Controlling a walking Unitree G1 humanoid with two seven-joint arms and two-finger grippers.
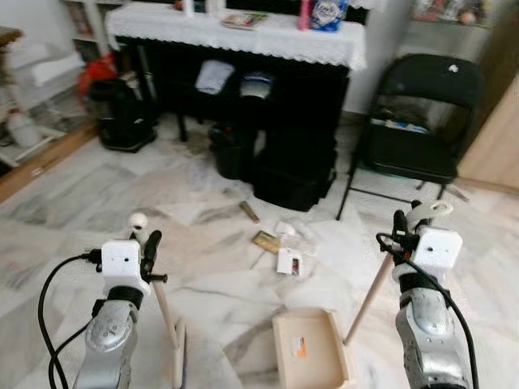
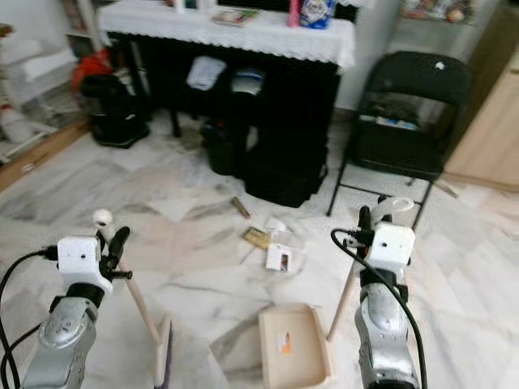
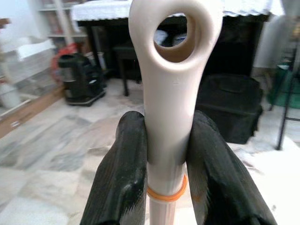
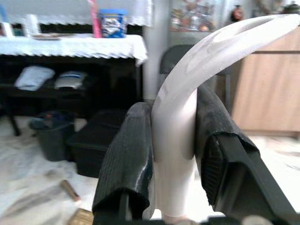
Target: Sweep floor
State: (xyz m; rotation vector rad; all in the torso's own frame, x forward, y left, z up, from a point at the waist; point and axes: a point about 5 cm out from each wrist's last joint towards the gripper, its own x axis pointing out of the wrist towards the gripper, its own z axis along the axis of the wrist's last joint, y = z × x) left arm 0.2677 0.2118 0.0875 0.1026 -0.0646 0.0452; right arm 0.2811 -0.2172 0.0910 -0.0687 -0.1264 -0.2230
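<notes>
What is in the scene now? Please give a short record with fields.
left gripper: shut on broom handle
right gripper: shut on dustpan handle
broom head: on floor, lower left
dustpan: on floor between arms
litter: paper scraps and wrappers ahead of dustpan
folding chair: black, far right

The head's two eye views looked forward and down over the marble floor (image 1: pixel 97 186) toward the black folding chair (image 1: pixel 422 113), sharing nearly the whole scene. Each wrist view sat close behind its gripper, facing along the fingers toward that same far wall.
</notes>
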